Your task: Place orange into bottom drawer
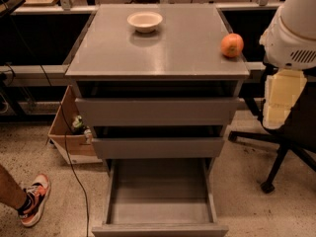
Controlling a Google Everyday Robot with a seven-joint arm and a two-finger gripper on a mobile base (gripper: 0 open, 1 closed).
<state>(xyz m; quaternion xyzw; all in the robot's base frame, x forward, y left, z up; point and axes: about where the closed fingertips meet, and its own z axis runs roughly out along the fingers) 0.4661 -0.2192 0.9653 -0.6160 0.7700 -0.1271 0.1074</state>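
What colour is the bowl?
The bowl is cream, camera view; the tool hangs beside the cabinet.

Orange (232, 45) near hand (275, 116); bottom drawer (160, 204) open
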